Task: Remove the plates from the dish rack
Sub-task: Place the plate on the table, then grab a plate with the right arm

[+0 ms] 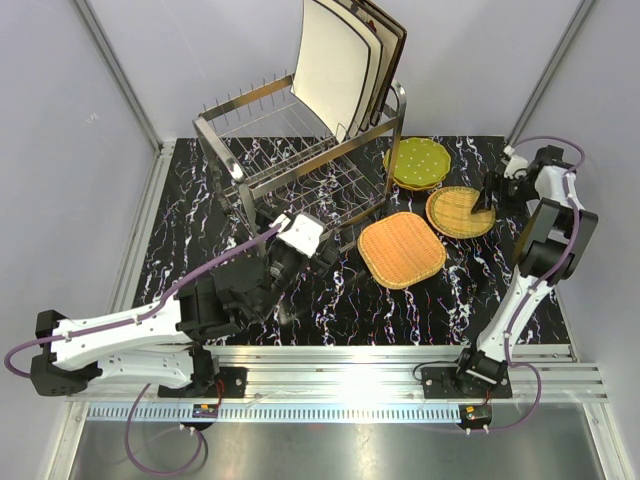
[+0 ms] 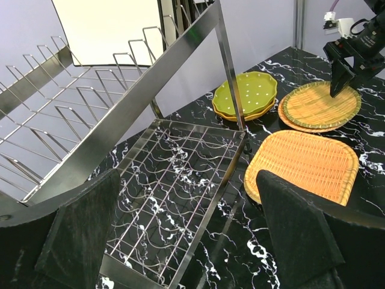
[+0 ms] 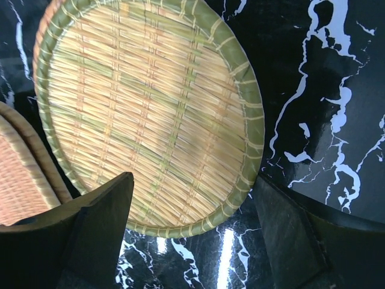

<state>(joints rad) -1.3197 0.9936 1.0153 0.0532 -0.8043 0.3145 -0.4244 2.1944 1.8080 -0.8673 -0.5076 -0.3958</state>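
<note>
Plainly two wicker plates (image 1: 401, 249), one dish rack (image 1: 222, 150).

Stretching the left arm (image 1: 140, 325) high from the near edge of the table (image 1: 330, 310), by the left corner, toward its middle, elbow folded high above the surface. Holding the left gripper (image 2: 186, 192) level, jaws spread to the full, gripping nothing. Standing the right arm (image 1: 515, 300) tall from the near edge, bending over at the top by the right edge. Pointing the right gripper (image 1: 487, 205) downward, jaws parted wide, fingers (image 3: 102, 223) clasping nothing.
</note>
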